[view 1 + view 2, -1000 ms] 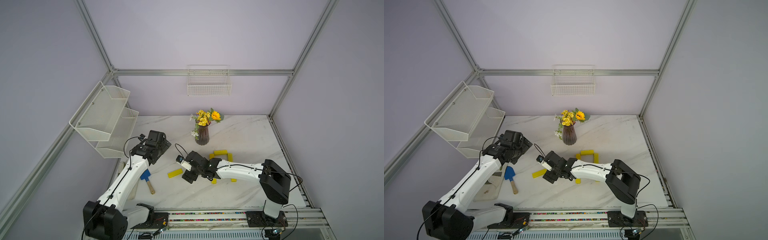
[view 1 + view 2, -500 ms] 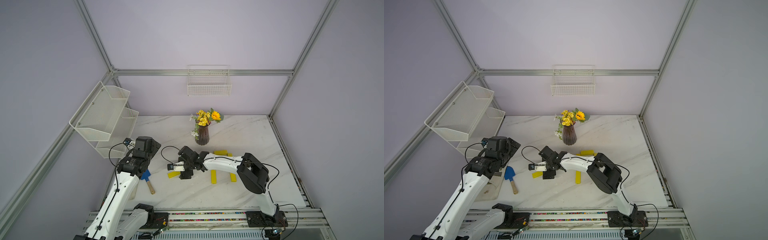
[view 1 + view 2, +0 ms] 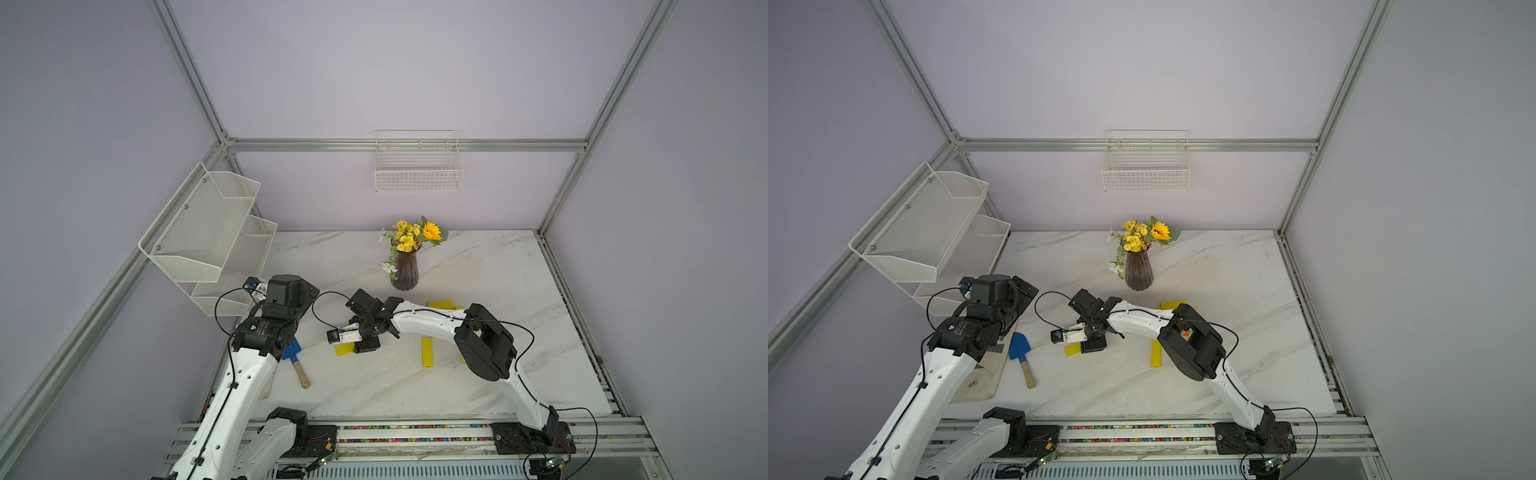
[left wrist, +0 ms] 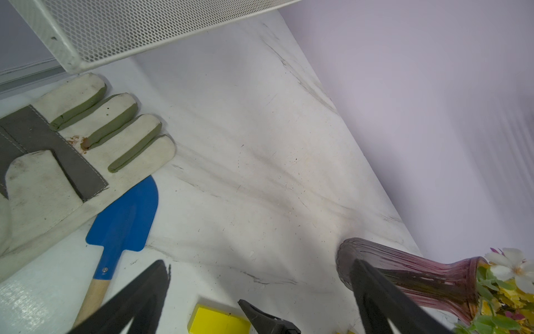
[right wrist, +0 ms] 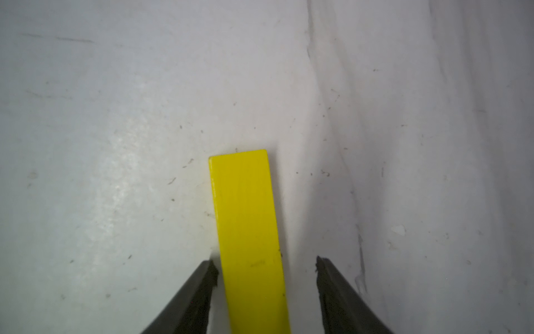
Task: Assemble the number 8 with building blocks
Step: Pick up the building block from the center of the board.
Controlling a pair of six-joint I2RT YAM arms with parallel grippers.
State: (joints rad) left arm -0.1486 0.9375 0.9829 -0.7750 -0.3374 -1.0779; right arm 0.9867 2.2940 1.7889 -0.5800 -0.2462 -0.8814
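R gripper [image 5: 266,263] straddles a loose yellow bar [image 5: 245,217] lying flat on the worktop [image 3: 374,386], left of centre. Fingers [image 5: 199,292] spread: one nearly at its edge, other w/ a gap, not pinching yet. Centre over the bar before squeezing so it won't skew; lift straight. L gripper [image 4: 260,265] spread wide, empty. Farther back, by the vase [image 3: 405,270], more yellow bars [image 3: 442,304].

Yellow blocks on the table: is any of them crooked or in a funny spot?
Yes. One yellow block lies slanted and alone near the blue trowel, away from the other blocks. The right hand sits open around it, not yet squeezing.
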